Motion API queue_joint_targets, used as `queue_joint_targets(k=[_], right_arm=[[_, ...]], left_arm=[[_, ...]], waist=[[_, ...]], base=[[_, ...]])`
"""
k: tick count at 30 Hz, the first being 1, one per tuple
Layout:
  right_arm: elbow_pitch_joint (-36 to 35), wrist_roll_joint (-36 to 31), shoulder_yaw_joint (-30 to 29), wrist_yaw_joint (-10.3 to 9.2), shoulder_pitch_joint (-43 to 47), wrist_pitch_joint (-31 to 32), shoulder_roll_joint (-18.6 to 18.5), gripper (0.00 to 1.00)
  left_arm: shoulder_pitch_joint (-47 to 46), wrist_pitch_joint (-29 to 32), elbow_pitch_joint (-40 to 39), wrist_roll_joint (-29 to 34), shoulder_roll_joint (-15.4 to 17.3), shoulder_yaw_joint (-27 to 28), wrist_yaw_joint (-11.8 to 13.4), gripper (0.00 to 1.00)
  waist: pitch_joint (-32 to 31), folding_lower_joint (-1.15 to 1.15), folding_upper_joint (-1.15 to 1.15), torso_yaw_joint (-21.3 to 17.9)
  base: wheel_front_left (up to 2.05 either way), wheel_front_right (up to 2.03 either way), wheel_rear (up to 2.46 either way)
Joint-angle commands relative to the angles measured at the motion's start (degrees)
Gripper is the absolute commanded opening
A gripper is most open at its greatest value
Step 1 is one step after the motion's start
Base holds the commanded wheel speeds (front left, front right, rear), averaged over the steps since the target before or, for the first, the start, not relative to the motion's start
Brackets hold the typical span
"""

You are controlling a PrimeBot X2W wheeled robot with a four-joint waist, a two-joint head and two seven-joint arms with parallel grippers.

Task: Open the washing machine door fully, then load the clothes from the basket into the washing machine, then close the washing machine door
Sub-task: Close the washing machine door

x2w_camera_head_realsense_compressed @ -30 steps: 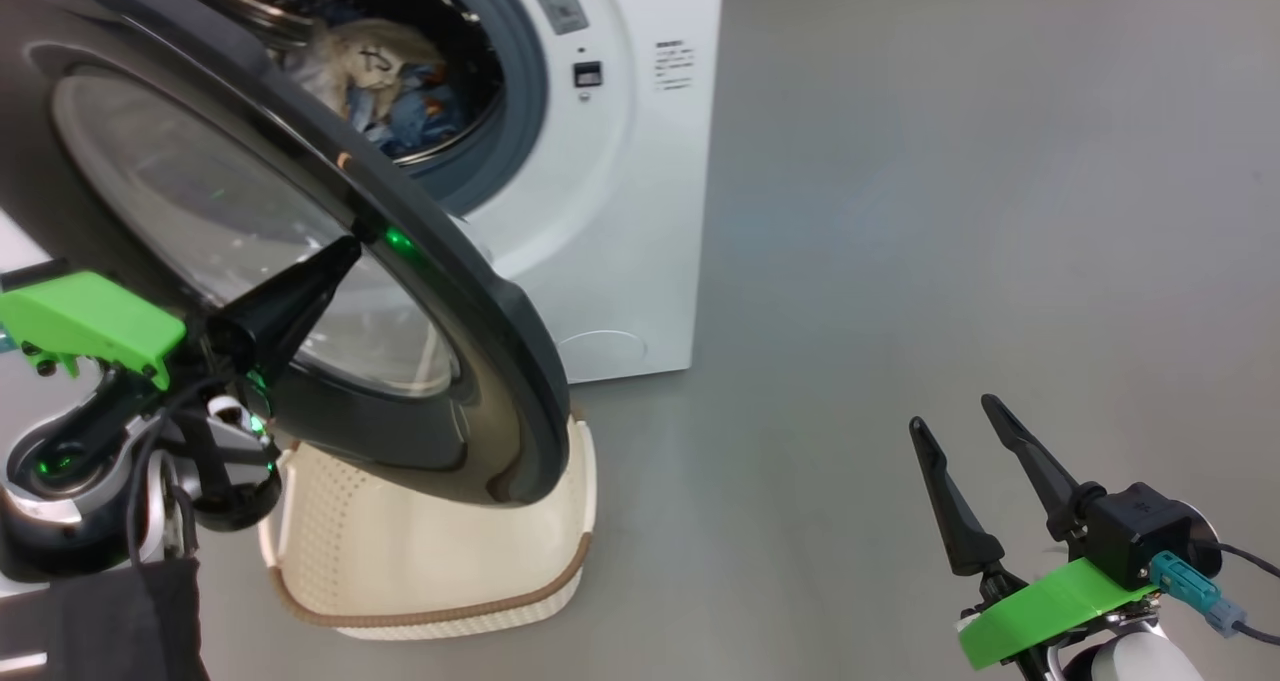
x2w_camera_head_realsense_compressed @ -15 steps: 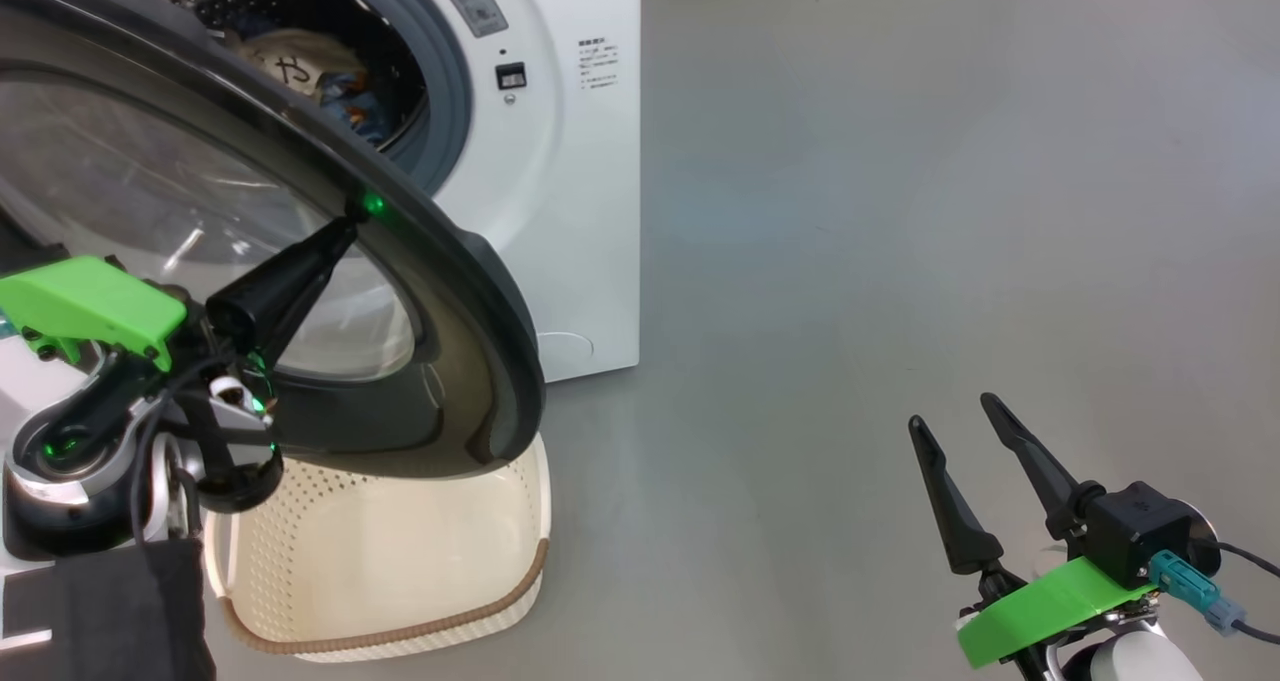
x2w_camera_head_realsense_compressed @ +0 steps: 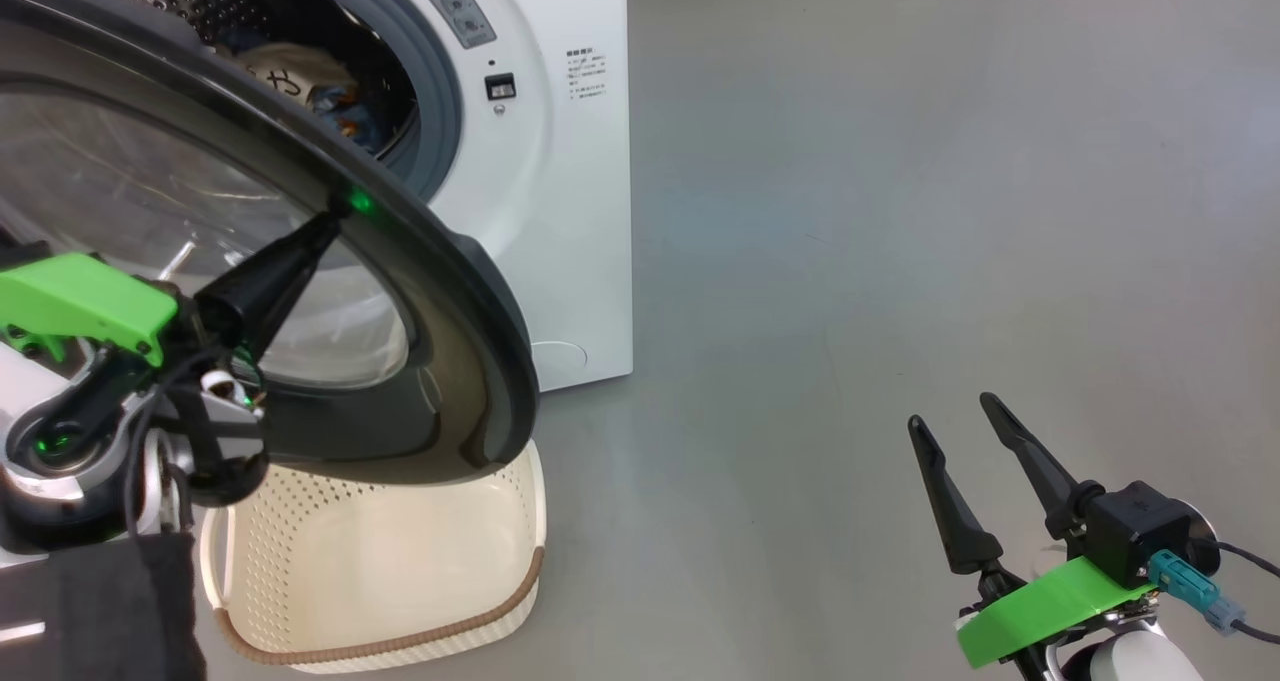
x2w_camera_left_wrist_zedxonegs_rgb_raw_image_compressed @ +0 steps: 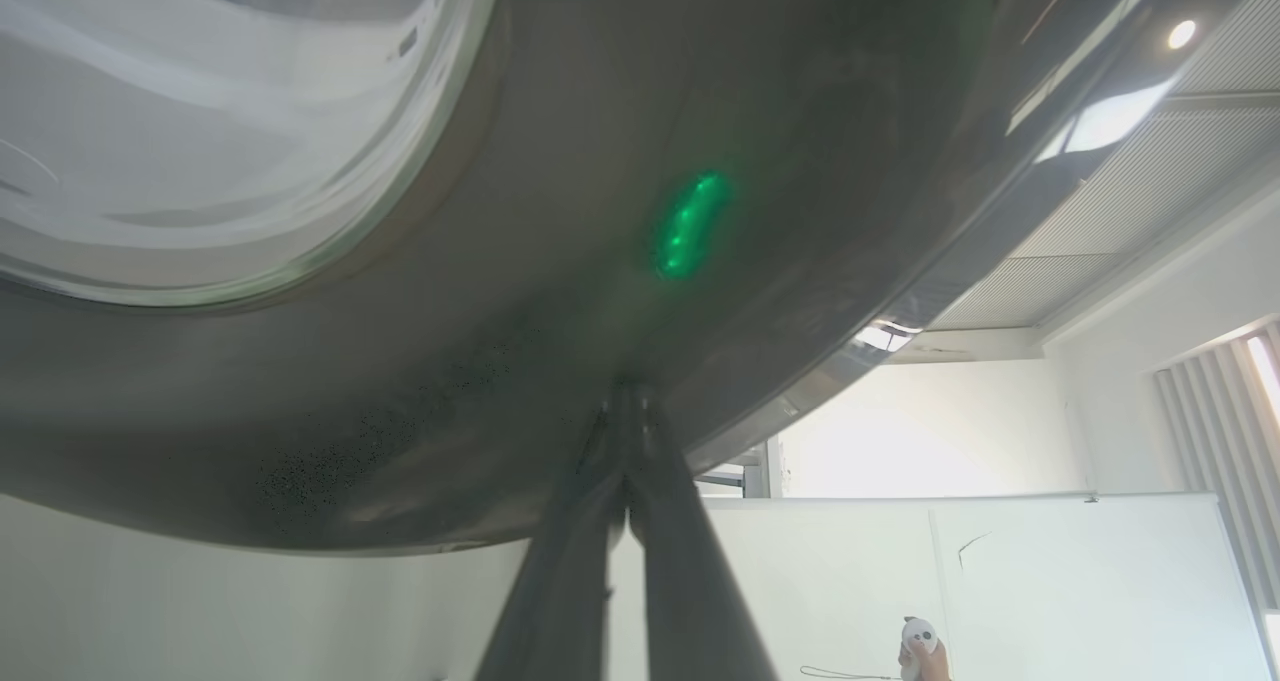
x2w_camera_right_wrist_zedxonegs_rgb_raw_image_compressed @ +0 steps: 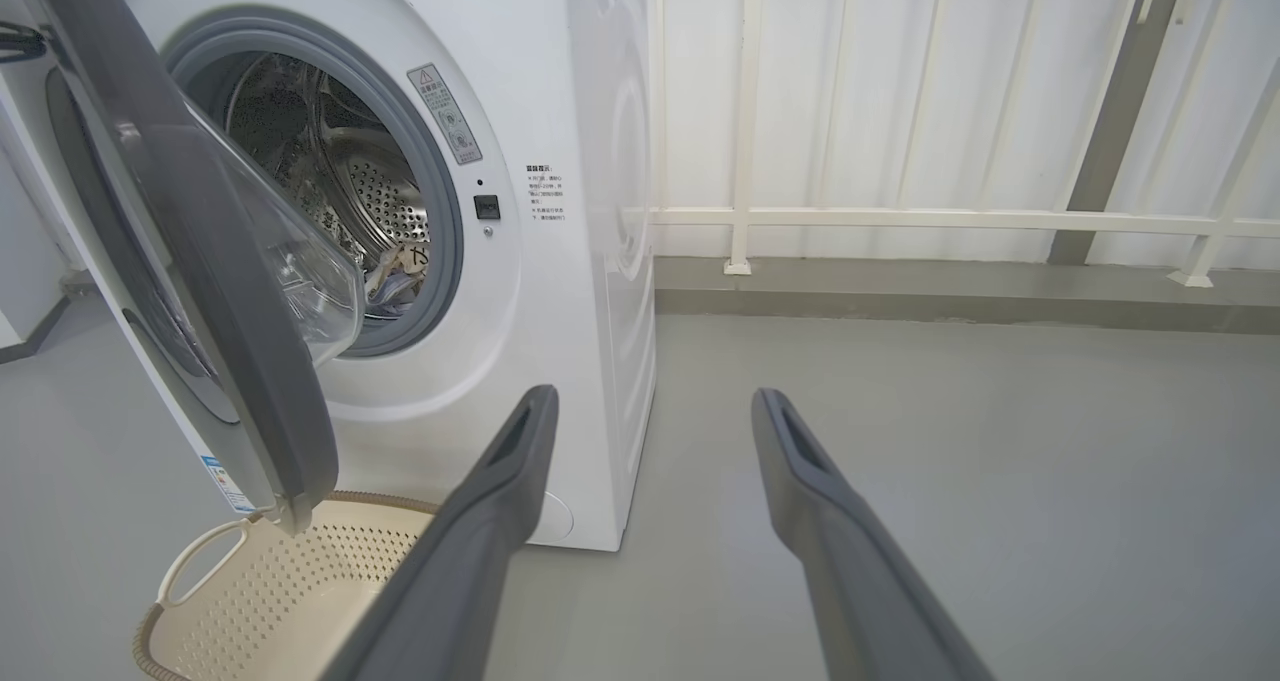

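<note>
**Door (x2w_camera_head_realsense_compressed: 450, 311) swung partway out from washer (x2w_camera_head_realsense_compressed: 570, 211)**

My left gripper (x2w_camera_head_realsense_compressed: 330, 223), fingers pinched together on nothing, touches the door's black rim with its tips. My right gripper (x2w_camera_head_realsense_compressed: 952, 413) is spread, well right of the washer. Clothes (x2w_camera_head_realsense_compressed: 300, 76) lie inside the washer. The basket (x2w_camera_head_realsense_compressed: 400, 643) sits just before it.

A smooth grey floor (x2w_camera_head_realsense_compressed: 900, 211) carries two things: the white washing machine (x2w_camera_head_realsense_compressed: 570, 211), standing square on it, and the cream basket (x2w_camera_head_realsense_compressed: 380, 581) with its brown rim, set just before the machine's front. Along the floor's far edge runs a low grey kerb (x2w_camera_right_wrist_zedxonegs_rgb_raw_image_compressed: 950, 296).
</note>
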Motion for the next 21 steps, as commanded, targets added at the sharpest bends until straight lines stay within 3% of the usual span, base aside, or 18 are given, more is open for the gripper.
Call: queue_joint_targets(k=[1, 5, 6, 8, 9, 10, 17, 21], right_arm=[[-1.45, -0.04, 1.22, 0.09, -1.36, -0.27, -0.51, 1.0], [-1.53, -0.08, 0.92, 0.09, -0.68, -0.27, -0.64, 1.0], [-1.57, -0.09, 0.78, 0.09, -0.58, -0.27, -0.66, 1.0], [-1.66, -0.16, 0.52, 0.09, -0.4, -0.27, -0.64, 1.0], [-1.74, -0.21, 0.42, 0.09, -0.3, -0.27, -0.6, 1.0], [-1.79, -0.27, 0.38, 0.09, -0.25, -0.27, -0.55, 1.0], [-2.11, -0.4, -0.18, 0.09, -0.38, -0.27, -0.38, 1.0], [-2.35, -0.48, -0.46, 0.09, -0.33, -0.27, -0.34, 1.0]], left_arm=[[-1.57, -0.55, -1.33, 1.32, 2.52, 1.72, -0.82, 0.0], [0.6, -1.8, -3.2, 5.01, 5.06, 0.83, -1.67, 0.0], [1.06, -2.36, -3.82, 5.83, 5.52, 0.81, -1.84, 0.17], [1.94, -3.5, -4.98, 7.66, 6.48, 0.59, -2.32, 0.74], [2.4, -3.89, -5.45, 8.32, 6.76, 0.4, -2.64, 0.96], [2.91, -4.38, -5.96, 9.09, 7.09, 0.26, -2.97, 1.0], [8.12, -10.64, -9.14, 20.27, 11.47, -4.11, -8.65, 1.0], [10.35, -14.01, -9.7, 24.53, 12.41, -5.91, -11.09, 1.0]], waist=[[-0.18, 0.0, 0.0, 0.1], [-0.64, 0.0, 0.0, 0.6], [-0.66, 0.0, 0.0, 0.79], [-0.62, 0.0, 0.0, 1.26], [-0.6, 0.0, 0.0, 1.55], [-0.56, 0.0, 0.0, 1.75], [-0.19, 0.0, 0.0, 3.04], [-0.01, 0.0, 0.0, 3.41]], base=[[0.0, 0.0, 0.0], [0.0, 0.0, 0.0], [0.0, 0.0, 0.0], [0.0, 0.0, 0.0], [0.0, 0.0, 0.0], [0.0, 0.0, 0.0], [0.0, 0.0, 0.0], [0.0, 0.0, 0.0]])
